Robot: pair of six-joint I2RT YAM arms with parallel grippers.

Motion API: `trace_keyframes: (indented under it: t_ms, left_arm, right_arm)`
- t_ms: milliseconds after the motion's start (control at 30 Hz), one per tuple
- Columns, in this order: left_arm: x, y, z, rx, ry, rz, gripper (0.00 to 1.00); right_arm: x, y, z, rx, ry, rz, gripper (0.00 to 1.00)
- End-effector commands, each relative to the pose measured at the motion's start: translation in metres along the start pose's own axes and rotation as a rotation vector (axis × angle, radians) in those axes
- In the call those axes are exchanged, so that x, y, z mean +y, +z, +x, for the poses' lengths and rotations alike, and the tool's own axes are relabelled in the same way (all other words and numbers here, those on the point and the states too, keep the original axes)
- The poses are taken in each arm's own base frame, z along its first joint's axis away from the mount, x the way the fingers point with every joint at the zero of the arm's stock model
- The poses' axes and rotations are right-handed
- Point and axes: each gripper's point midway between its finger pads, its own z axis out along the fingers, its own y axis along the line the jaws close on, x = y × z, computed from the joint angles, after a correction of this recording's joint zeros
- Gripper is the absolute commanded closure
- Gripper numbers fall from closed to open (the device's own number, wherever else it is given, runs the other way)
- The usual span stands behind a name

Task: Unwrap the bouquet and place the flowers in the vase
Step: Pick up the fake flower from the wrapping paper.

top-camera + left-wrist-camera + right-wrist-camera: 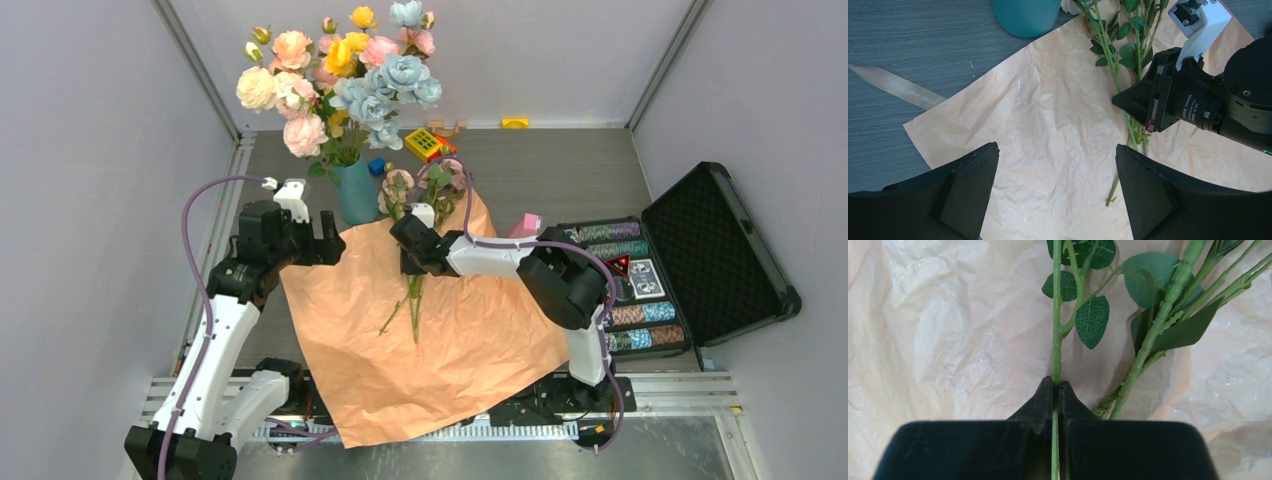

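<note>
Across the centre of the top view, the crinkled tan-orange kraft paper (450, 350) of the bouquet is spread flat on the grey table (560, 170), so the unwrapping is judged done. At its upper left edge, the tall teal-blue cylindrical vase (356, 192) is filled with pink, peach, yellow and pale-blue blooms (340, 80). A few small mauve and white flowers (400, 185) on thin green leafy stems lie on the paper, just right of the vase, yet to be placed. One stem (1056, 355) is pinched in the fully closed right claw (1055, 385). The left claw (1055, 165) is held wide apart and empty above the paper. Pale lettering is seen on the loose tan ribbon (898, 86), and small white print on the right arm's black housing (1193, 102); neither can be read.
</note>
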Motion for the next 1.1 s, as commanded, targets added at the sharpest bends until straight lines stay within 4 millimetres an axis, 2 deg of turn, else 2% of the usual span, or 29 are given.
trace_keyframes:
  t_ms: [0,200,267,300,333,567,767,833,867,900,933,967,1067]
  left_arm:
    - [0.001,-0.003,-0.009,-0.028,0.024,-0.010,0.11]
    - [0.002,-0.003,-0.009,-0.026,0.024,-0.011,0.11]
    - [0.001,-0.004,-0.009,-0.027,0.024,-0.009,0.11]
    - [0.001,-0.004,-0.010,-0.030,0.025,-0.006,0.11]
    - [0.000,-0.005,-0.011,-0.034,0.025,-0.001,0.11]
    - [-0.022,-0.010,-0.017,-0.078,0.023,0.114,0.11]
    - [-0.054,-0.014,-0.026,-0.103,-0.106,0.276,0.13]
    - [-0.064,-0.016,-0.026,-0.098,-0.171,0.323,0.14]
    - [-0.069,-0.017,-0.026,-0.097,-0.198,0.346,0.14]
    - [-0.075,-0.018,-0.025,-0.091,-0.225,0.370,0.14]
    - [-0.081,-0.020,-0.025,-0.091,-0.242,0.392,0.15]
    - [-0.089,-0.021,-0.025,-0.087,-0.261,0.420,0.15]
    - [-0.105,-0.024,-0.022,-0.075,-0.277,0.452,0.15]
  right_arm:
    - [0.015,-0.013,-0.027,-0.112,0.021,-0.055,1.00]
    - [0.026,-0.037,-0.046,-0.204,0.057,-0.148,1.00]
    - [0.034,-0.053,-0.058,-0.247,0.071,-0.200,1.00]
    - [0.033,-0.056,-0.056,-0.248,0.072,-0.213,1.00]
    - [0.040,-0.067,-0.066,-0.282,0.084,-0.248,1.00]
    - [0.047,-0.114,-0.086,-0.391,0.146,-0.373,1.00]
    - [0.036,-0.149,-0.089,-0.452,0.165,-0.415,1.00]
    - [0.032,-0.167,-0.089,-0.471,0.152,-0.440,1.00]
    - [0.027,-0.166,-0.082,-0.462,0.144,-0.434,1.00]
    - [0.026,-0.178,-0.084,-0.481,0.149,-0.453,1.00]
    - [0.017,-0.176,-0.077,-0.476,0.148,-0.438,1.00]
    - [0.010,-0.181,-0.072,-0.485,0.152,-0.439,1.00]
    - [-0.008,-0.193,-0.068,-0.523,0.169,-0.424,1.00]
